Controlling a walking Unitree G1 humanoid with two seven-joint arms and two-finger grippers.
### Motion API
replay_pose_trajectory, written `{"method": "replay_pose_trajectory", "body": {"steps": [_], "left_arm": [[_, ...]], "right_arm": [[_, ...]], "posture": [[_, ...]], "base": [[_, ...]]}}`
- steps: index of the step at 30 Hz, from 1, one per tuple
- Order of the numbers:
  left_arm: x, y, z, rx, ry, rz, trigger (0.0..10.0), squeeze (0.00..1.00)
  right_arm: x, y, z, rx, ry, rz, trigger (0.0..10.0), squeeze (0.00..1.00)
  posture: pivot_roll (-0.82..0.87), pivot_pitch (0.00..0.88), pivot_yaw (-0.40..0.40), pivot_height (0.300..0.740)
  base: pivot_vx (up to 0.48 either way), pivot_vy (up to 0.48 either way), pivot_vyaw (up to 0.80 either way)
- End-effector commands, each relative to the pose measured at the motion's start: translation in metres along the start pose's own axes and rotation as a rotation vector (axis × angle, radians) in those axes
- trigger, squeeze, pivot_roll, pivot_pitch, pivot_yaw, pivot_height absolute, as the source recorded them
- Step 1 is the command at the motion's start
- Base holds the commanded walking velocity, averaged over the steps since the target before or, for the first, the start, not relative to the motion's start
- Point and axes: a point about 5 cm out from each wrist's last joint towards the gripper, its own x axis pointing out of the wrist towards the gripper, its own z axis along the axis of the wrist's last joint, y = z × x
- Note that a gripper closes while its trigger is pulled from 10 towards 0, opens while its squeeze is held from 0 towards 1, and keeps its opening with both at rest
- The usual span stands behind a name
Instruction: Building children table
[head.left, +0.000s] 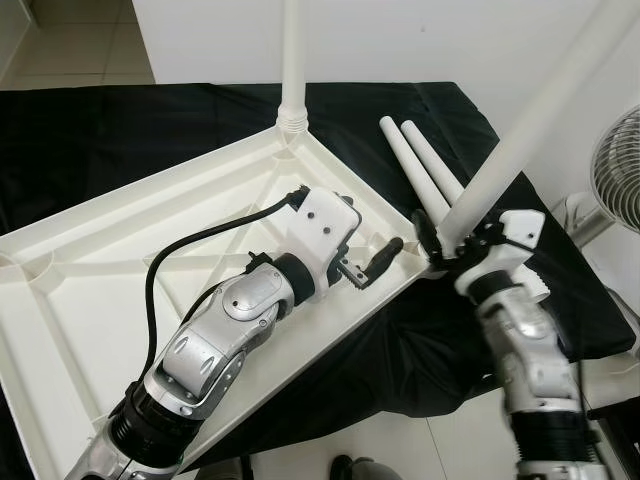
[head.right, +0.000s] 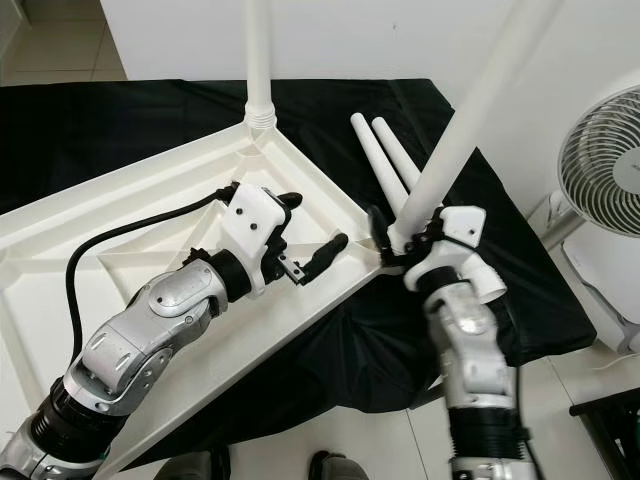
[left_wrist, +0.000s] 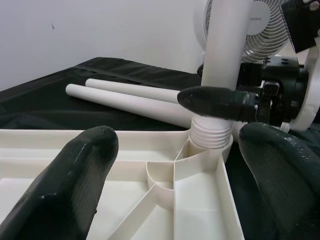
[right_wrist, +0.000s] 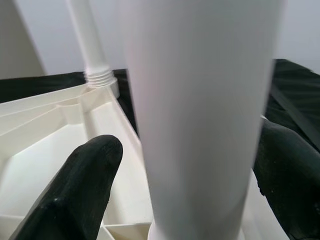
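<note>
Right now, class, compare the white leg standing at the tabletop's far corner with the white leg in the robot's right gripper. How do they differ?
The far-corner leg stands upright, and nothing holds it. The leg at the near corner stands nearly upright too, with the right gripper around its lower end. The far-corner leg sits in its socket on the upturned tabletop; the gripped one's threads still show above its socket. Both are plain white tubes with threaded ends.

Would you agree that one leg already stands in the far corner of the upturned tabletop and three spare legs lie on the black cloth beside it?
Not quite: two spare legs lie on the black cloth, as the left eye view shows. One leg does stand in the far corner of the tabletop, and the right tool is at another leg in the near corner.
</note>
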Motion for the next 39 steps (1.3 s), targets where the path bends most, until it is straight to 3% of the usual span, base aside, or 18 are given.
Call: {"method": "replay_pose_trajectory", "body": {"steps": [1,14,15,17,18,19,20,21,31,32,39], "left_arm": [[-0.001,-0.01,-0.003,-0.01,0.015,-0.138,10.0,0.0],[-0.003,-0.009,-0.003,-0.007,0.026,-0.133,10.0,0.0],[-0.003,-0.01,-0.003,-0.007,0.026,-0.134,10.0,0.0],[-0.003,-0.01,-0.003,-0.007,0.026,-0.134,10.0,0.0],[-0.003,-0.01,-0.003,-0.006,0.026,-0.134,10.0,0.0],[-0.003,-0.011,-0.003,-0.007,0.027,-0.135,10.0,0.0],[-0.003,-0.011,-0.003,-0.007,0.027,-0.135,10.0,0.0],[-0.003,-0.011,-0.003,-0.008,0.029,-0.136,10.0,0.0],[-0.007,-0.016,-0.007,-0.011,0.052,-0.167,10.0,0.0],[-0.007,-0.017,-0.007,-0.012,0.052,-0.164,10.0,0.0],[-0.008,-0.017,-0.008,-0.017,0.057,-0.165,10.0,0.0]], "right_arm": [[-0.002,-0.004,-0.005,0.023,0.027,0.007,10.0,0.0],[0.007,-0.015,-0.018,0.01,0.121,0.166,10.0,0.0],[0.009,-0.016,-0.019,0.003,0.126,0.192,8.5,0.0],[0.009,-0.016,-0.019,0.003,0.126,0.192,8.5,0.0],[0.01,-0.017,-0.019,-0.005,0.127,0.204,6.0,0.0],[0.011,-0.017,-0.019,-0.01,0.128,0.218,1.5,0.0],[0.011,-0.017,-0.019,-0.01,0.128,0.218,1.5,0.0],[0.012,-0.017,-0.019,-0.015,0.127,0.228,0.0,0.0],[0.009,-0.018,-0.014,0.001,0.107,0.238,0.0,0.0],[0.008,-0.014,-0.013,0.034,0.101,0.211,10.0,0.0],[0.004,0.006,-0.012,0.107,0.095,0.103,10.0,0.0]], "posture": [[0.08,0.162,-0.057,0.74],[0.09,0.16,-0.051,0.74],[0.09,0.16,-0.047,0.74],[0.09,0.16,-0.047,0.74],[0.09,0.16,-0.047,0.74],[0.1,0.162,-0.048,0.74],[0.1,0.162,-0.048,0.74],[0.1,0.162,-0.048,0.74],[0.09,0.167,-0.061,0.74],[0.08,0.17,-0.065,0.74],[0.07,0.174,-0.073,0.74]], "base": [[0.0,0.0,0.0],[0.0,0.0,0.0],[0.0,0.0,0.0],[0.0,0.0,0.0],[0.0,0.0,0.0],[0.0,0.0,0.0],[0.0,0.0,0.0],[0.0,0.0,0.0],[0.0,0.0,0.0],[0.0,0.0,0.0],[0.0,0.0,0.0]]}}
